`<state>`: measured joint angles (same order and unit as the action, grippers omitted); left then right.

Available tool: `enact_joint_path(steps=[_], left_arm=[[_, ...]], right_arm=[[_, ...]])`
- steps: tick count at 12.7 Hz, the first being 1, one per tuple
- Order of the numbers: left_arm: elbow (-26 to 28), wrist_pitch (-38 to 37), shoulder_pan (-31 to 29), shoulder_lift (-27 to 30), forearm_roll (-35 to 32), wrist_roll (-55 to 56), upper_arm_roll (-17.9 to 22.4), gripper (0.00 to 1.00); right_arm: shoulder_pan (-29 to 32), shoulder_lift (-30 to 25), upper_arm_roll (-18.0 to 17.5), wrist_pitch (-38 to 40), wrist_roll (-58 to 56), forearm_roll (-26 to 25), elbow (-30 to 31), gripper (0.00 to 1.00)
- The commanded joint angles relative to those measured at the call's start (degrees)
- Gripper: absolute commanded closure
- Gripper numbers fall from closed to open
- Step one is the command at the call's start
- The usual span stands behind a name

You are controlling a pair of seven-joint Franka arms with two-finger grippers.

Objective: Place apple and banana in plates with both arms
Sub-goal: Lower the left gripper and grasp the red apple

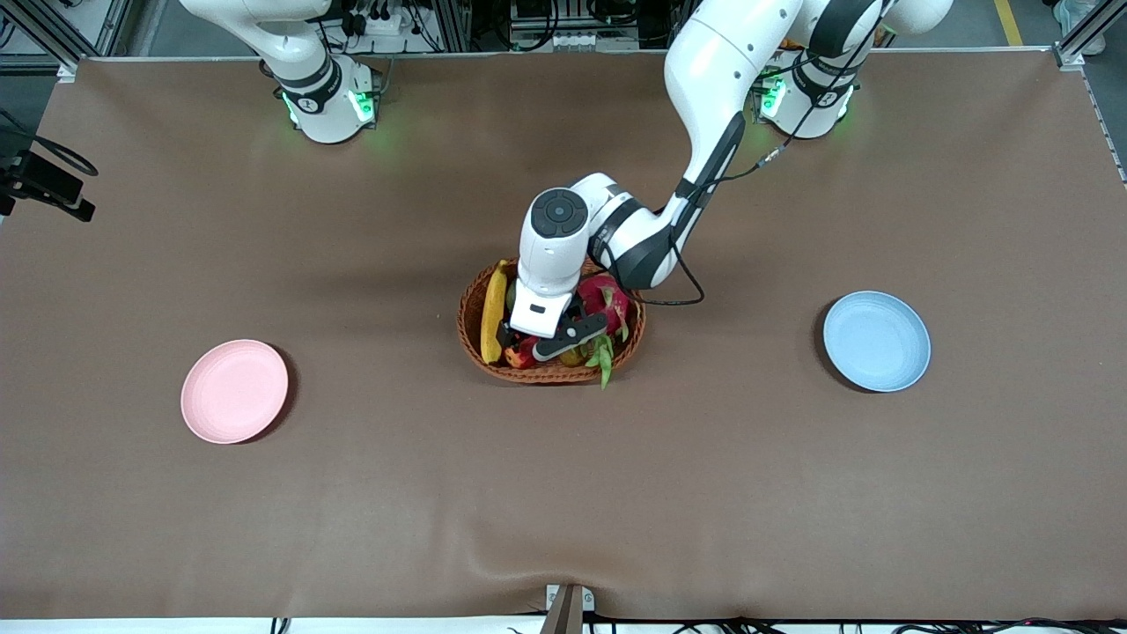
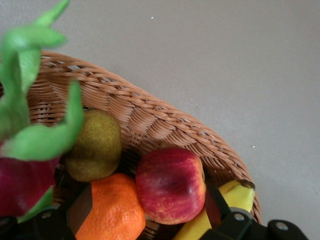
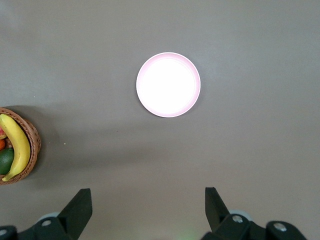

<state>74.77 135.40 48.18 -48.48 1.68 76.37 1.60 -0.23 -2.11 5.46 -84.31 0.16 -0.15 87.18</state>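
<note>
Brown tabletop [image 1: 563,493]. Woven tan basket [image 2: 165,122]. Apple [image 2: 171,184] red, streaked yellow. Banana [image 1: 494,313] yellow. Orange fruit [image 2: 112,212]; olive-green fruit [image 2: 95,145]; magenta dragon fruit [image 1: 606,299]. Plates: pale pink [image 1: 234,391], pale blue [image 1: 877,341].

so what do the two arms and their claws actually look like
Both arms are glossy white with dark grey joint bands and green-lit round bases. The left arm carries a thin black cable looping along it and a round dark grey cap on its wrist. The left claw and the right claw have black, wedge-shaped fingers with small screws.
</note>
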Motion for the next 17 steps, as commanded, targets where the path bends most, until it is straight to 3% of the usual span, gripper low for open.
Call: enact_joint_path(steps=[1, 6, 17], left_arm=[[-1.8, 0.2, 0.6, -1.5, -0.8, 0.9, 0.8, 0.00], [-1.8, 5.5, 0.4, -2.3, -0.5, 1.3, 0.8, 0.02], [-2.5, 8.7, 0.5, -5.0, -0.4, 2.5, 0.4, 0.06]], right_arm=[[-0.2, 0.5, 0.0, 0.2, 0.6, -0.6, -1.0, 0.00], [-0.3, 0.5, 0.0, 0.2, 0.6, -0.6, -1.0, 0.00], [-0.3, 0.6, 0.0, 0.2, 0.6, -0.6, -1.0, 0.00]])
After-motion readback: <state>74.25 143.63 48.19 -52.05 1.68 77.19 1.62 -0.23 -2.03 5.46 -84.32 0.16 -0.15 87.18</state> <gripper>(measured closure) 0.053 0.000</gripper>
